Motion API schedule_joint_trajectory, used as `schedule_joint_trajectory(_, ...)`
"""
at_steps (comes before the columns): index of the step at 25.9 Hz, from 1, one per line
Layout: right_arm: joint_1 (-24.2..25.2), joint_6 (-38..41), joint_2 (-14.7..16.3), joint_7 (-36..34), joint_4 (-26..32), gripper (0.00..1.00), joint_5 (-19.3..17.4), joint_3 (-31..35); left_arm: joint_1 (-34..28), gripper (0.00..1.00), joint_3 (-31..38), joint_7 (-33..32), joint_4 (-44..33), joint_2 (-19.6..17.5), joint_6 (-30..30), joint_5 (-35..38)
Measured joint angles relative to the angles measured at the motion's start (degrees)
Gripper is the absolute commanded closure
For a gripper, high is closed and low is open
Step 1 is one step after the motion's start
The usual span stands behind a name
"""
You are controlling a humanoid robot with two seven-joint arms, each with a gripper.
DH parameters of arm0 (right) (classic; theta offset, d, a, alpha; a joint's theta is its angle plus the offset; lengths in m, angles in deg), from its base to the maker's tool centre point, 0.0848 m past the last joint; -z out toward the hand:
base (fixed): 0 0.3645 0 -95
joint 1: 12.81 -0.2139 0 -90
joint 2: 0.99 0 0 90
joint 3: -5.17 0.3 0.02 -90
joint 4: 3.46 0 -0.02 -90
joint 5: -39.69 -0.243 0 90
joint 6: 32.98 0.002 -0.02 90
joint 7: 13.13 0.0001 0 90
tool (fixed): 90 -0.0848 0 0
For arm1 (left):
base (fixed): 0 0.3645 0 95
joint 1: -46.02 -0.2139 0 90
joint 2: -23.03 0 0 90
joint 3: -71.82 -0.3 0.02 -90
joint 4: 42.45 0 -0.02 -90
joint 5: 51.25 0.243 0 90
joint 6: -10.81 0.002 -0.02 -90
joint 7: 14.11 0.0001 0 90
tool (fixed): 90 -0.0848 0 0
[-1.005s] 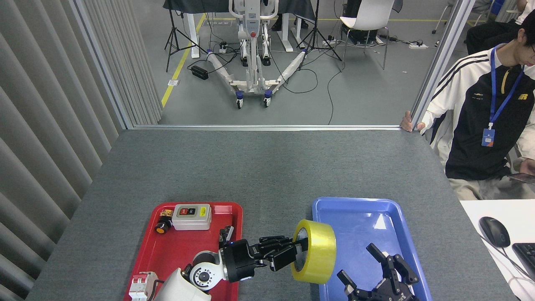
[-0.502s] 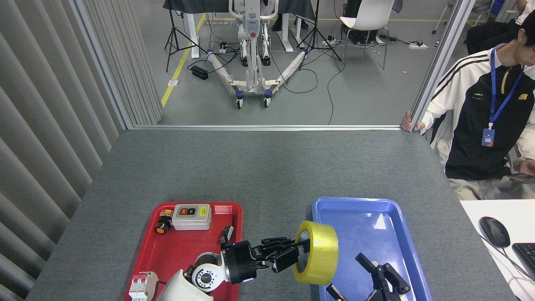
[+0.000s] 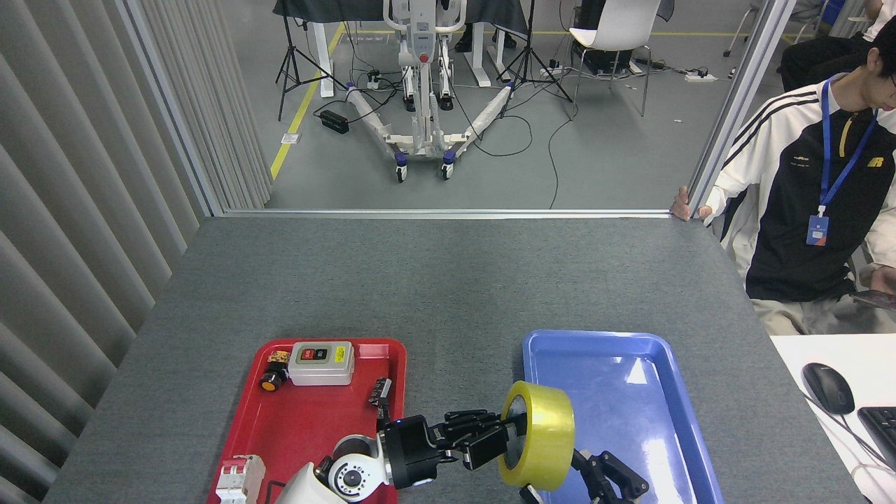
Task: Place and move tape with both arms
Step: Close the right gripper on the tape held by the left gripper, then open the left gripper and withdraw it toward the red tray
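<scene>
1. Tape (image 3: 542, 434) is hanging on edge over the blue tray's (image 3: 672, 392) left rim, pinched by the left gripper (image 3: 493, 437).
2. Right gripper (image 3: 605, 479) is sitting spread and empty just beside it, low in the tray.

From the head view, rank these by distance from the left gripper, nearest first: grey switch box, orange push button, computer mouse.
Measured from the left gripper, which holds the tape:
1. Grey switch box, at the back of the red tray, to its left.
2. Orange push button, just left of the box.
3. Computer mouse, far right on the white desk.
</scene>
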Motion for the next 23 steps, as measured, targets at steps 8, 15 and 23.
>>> schedule_joint_trajectory(8, 0.0, 0.0, -0.2, -0.2, -0.1, 0.95, -0.1, -0.2, -0.1, 0.64, -0.3, -0.4, 0.0, -0.3, 2.9, 0.0)
schedule_joint_trajectory(15, -0.1, -0.6, -0.1, -0.8, -0.1, 0.98, -0.4, 0.1, -0.1, 0.00, 0.4, 0.5, 0.0, -1.0, 0.5, 0.0)
schedule_joint_trajectory(23, -0.4, -0.2, 1.8, -1.6, -0.1, 1.00, -0.1, 3.4, -0.2, 0.00, 4.8, 3.9, -0.6, -6.5, -0.4, 0.4)
